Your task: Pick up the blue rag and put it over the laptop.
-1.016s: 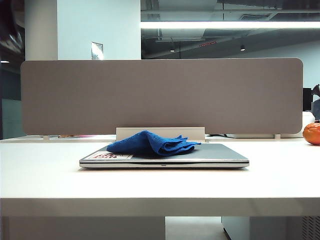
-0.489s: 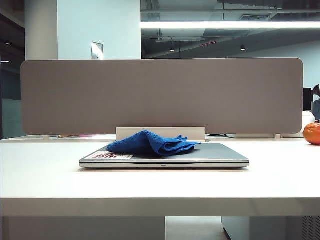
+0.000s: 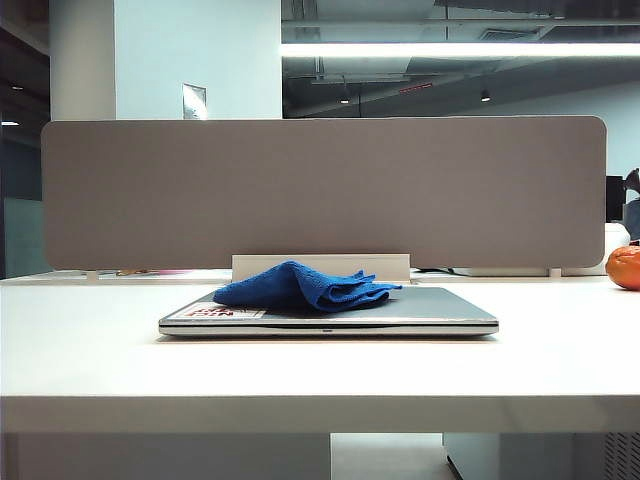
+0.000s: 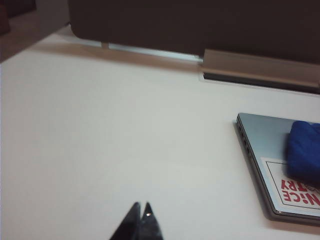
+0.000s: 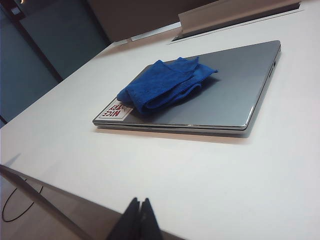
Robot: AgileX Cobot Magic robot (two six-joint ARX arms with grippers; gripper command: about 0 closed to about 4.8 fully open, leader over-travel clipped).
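Left gripper point(image 4: 141, 220): we see its fingers pressed together, empty, over bare white table point(image 4: 100, 150), well apart from the laptop.
Blue rag point(image 3: 300, 286): we find it bunched on the laptop's closed lid, toward the sticker side.
Laptop point(image 3: 440, 310): shut, flat on the table.
Right gripper point(image 5: 140, 217): fingers pressed together, empty, near the table's front edge.

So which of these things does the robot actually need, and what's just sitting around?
Needed for the job:
- blue rag, lying bunched on the laptop lid
- laptop, closed
- left gripper and right gripper, both shut, away from the laptop

Just lying about:
- orange thing
- grey divider panel
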